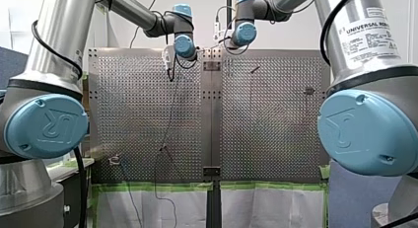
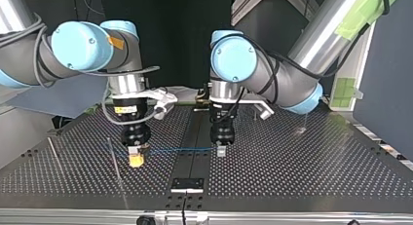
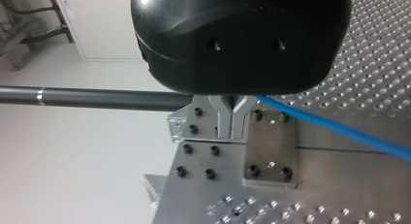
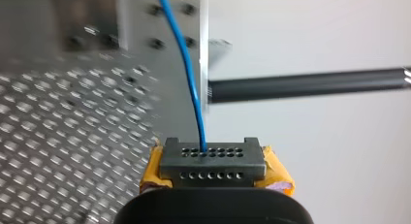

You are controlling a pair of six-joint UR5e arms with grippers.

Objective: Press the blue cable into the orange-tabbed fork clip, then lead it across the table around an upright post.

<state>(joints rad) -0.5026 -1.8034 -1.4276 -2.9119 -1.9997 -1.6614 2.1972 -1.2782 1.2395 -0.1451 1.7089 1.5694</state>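
So, the blue cable (image 2: pixel 180 149) is seen strung in a nearly straight line just above the perforated counter (image 2: pixel 302 171), held between the two grippers near the counter's middle seam in the top view; my right gripper (image 2: pixel 136 159) is found at that view's left, pointed down at the counter, with its yellow pads (image 4: pixel 277 173) clamped on the cable; in the right wrist view the cable is seen coming out from between those pads and running away over the counter; my left gripper (image 2: pixel 221 151) is set at the cable's other end, and its metal fingers (image 3: pixel 224 120) are pressed together on the cable too, with the blue line led off to one side past a bolted metal plate (image 3: pixel 271 146); a dark bar (image 3: pixel 97 98) is seen beyond the counter's edge in both wrist views.
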